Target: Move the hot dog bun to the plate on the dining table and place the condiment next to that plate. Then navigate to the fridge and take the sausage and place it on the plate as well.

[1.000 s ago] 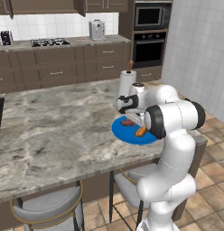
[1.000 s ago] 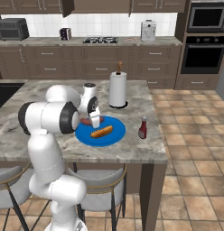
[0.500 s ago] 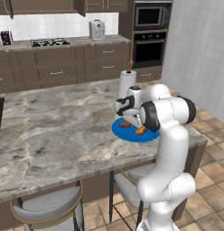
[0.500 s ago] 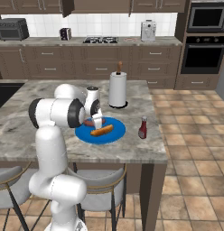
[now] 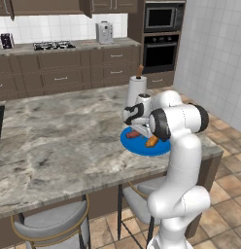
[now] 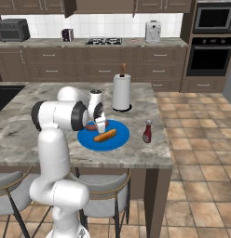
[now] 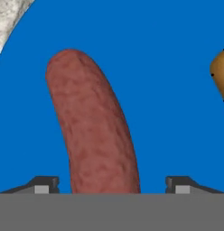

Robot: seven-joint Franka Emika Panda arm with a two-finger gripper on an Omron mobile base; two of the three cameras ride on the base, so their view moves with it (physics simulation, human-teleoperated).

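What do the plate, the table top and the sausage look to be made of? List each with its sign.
Plate: smooth, uniform bright blue with no pattern, likely glazed ceramic or plastic; the look leaves it open.
Table top: grey-brown veined surface, seemingly polished marbled stone.
Sausage: reddish-brown, faintly mottled skin, rounded end, looks like cooked meat with a matte finish.

i count one blue plate on the dining table, with one hot dog bun and one sausage on it, one ketchup bottle, one paper towel roll, two stools.
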